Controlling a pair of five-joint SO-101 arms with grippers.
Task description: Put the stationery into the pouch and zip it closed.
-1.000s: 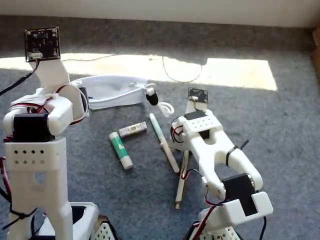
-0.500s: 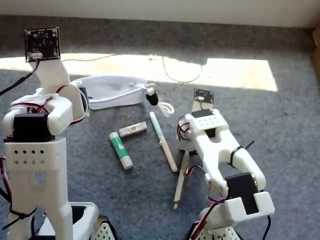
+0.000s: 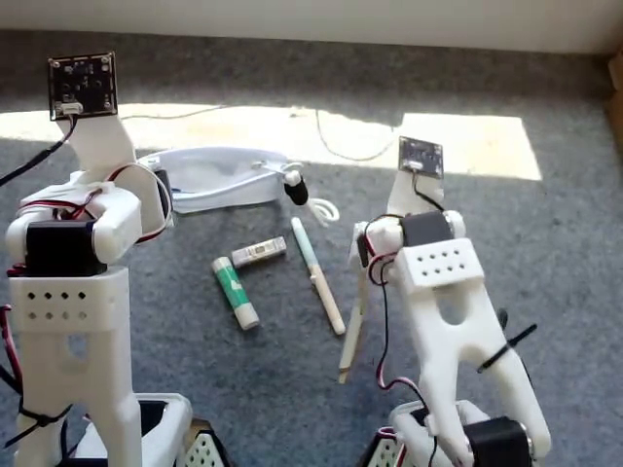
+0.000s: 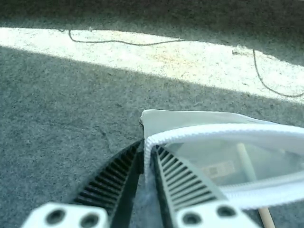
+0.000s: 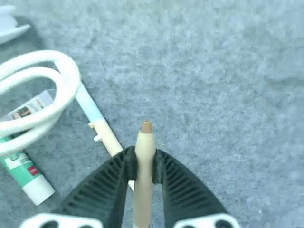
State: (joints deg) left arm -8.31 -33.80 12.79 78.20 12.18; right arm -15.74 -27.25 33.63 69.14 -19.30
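The white pouch (image 3: pixel 219 173) lies open at the back left, and my left gripper (image 3: pixel 161 192) is shut on its near end. In the left wrist view the jaws pinch the zip edge (image 4: pixel 148 145) of the pouch (image 4: pixel 223 156), through which the pen on the carpet shows. My right gripper (image 3: pixel 366 261) is shut on a cream pencil (image 3: pixel 352 331) that hangs tilted, its low end near the carpet. From the right wrist, the pencil (image 5: pixel 144 142) sticks out past the gripper (image 5: pixel 142 159). On the carpet lie a pen (image 3: pixel 317 277), a green glue stick (image 3: pixel 235 292) and a small eraser (image 3: pixel 259 253).
A white cord loop (image 3: pixel 322 210) and a black zip pull (image 3: pixel 296 191) lie at the pouch's right end. A thin cable (image 3: pixel 341 146) runs over the sunlit strip of carpet at the back. The grey carpet right of the right arm is bare.
The right arm has risen with the pencil in its gripper, lifting the pencil's upper end. The left arm and pouch have stayed still.
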